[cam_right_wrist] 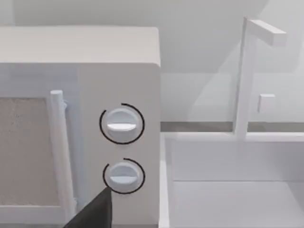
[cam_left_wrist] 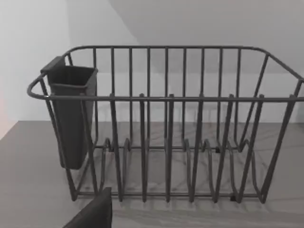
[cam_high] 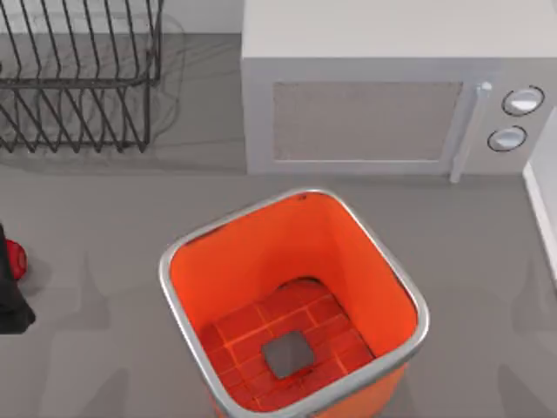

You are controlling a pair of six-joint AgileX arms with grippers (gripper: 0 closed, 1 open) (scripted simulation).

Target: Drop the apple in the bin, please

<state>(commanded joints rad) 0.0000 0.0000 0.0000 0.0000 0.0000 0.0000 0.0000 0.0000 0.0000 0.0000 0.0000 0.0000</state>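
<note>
Apple (cam_high: 15, 259) sits at the table's far left edge, right against the left gripper (cam_high: 10, 292), well apart from the orange bin (cam_high: 396, 283) in the middle. Can't tell if those fingers grip it.

Even, soft bright light; faint shadows under wire rack (cam_high: 78, 83), slight blur.

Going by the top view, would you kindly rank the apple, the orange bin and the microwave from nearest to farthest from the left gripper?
The left gripper sits at the table's left edge.
1. The apple: right against the gripper, at the left edge.
2. The orange bin: middle of the table, front.
3. The microwave: at the back, towards the right.
</note>
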